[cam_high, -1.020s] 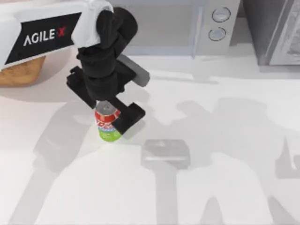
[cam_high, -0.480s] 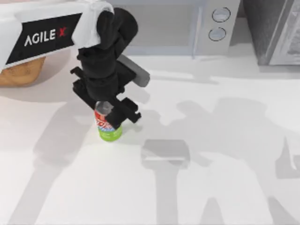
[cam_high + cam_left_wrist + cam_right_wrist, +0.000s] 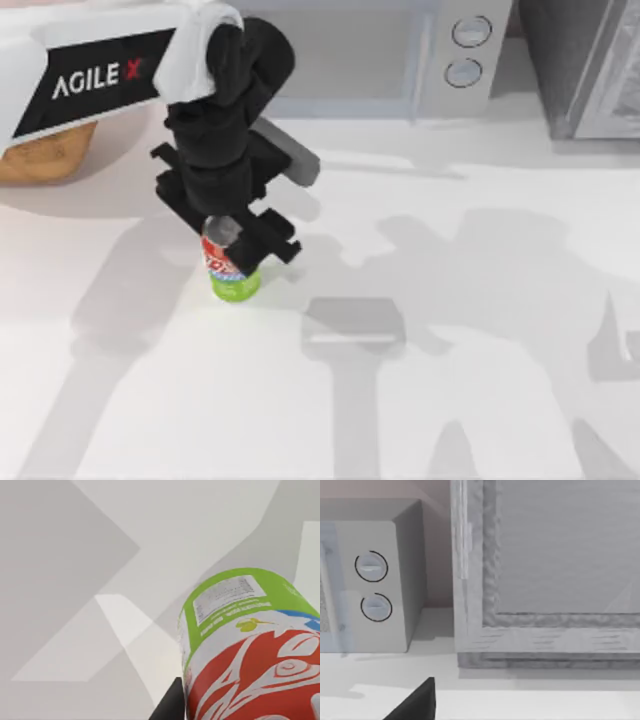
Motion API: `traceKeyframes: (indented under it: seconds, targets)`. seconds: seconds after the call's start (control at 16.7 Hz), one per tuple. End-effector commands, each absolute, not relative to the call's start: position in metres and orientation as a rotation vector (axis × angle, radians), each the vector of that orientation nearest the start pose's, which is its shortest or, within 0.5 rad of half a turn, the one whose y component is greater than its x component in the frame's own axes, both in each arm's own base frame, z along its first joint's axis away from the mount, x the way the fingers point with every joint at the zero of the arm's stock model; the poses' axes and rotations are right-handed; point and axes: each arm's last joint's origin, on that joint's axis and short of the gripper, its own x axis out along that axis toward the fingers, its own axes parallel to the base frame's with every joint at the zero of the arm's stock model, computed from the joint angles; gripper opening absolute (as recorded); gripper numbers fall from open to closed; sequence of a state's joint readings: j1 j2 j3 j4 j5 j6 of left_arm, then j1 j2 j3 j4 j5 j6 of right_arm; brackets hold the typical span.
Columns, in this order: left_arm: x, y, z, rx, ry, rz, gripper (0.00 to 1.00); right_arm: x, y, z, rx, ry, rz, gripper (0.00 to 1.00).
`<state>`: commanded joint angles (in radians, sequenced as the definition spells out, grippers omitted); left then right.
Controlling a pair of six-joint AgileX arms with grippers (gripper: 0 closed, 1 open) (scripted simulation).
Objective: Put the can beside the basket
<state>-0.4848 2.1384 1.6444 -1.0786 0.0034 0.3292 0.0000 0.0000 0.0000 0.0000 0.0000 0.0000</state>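
The can (image 3: pixel 232 270), red above and green below with a silver top, stands upright on the white table left of centre. My left gripper (image 3: pixel 233 243) comes down over it from above and is shut on its upper red part. The left wrist view shows the can (image 3: pixel 250 645) close up, with one black finger (image 3: pixel 172 705) against its side. Part of the orange-brown wicker basket (image 3: pixel 40 150) shows at the far left, behind the white left arm, well apart from the can. My right gripper (image 3: pixel 415 705) is out of the top view, facing the cabinet with the microwave to its left.
A microwave (image 3: pixel 400 50) stands along the back edge, with a grey cabinet (image 3: pixel 590 70) to its right. The right wrist view shows the microwave's dials (image 3: pixel 372 585) and the cabinet (image 3: pixel 545 570). Open white tabletop lies between the can and the basket.
The left gripper's fingers have closed in from a wider stance onto the can. The can stays in the same spot. Nothing has moved in the last half second.
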Motion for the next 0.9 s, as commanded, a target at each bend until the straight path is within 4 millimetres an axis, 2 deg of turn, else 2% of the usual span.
traceKeyframes:
  seconds: [0.36,0.48,0.66,0.78,0.9]
  targets:
    - [0.366,-0.187,0.161,0.627,1.479,-0.632,0.0,0.106,-0.001,0.16,0.0,0.0,0.0,1.0]
    - [0.369,-0.174,0.17,0.6,1.482,-0.637,0.0,0.106,-0.001,0.16,0.0,0.0,0.0,1.0]
    - [0.378,-0.125,0.198,0.496,1.486,-0.616,0.0,0.106,-0.001,0.16,0.0,0.0,0.0,1.0]
    - [0.383,-0.075,0.216,0.398,1.489,-0.563,0.0,0.106,-0.001,0.16,0.0,0.0,0.0,1.0]
    - [0.385,-0.017,0.227,0.287,1.496,-0.468,0.0,0.106,-0.001,0.16,0.0,0.0,0.0,1.0]
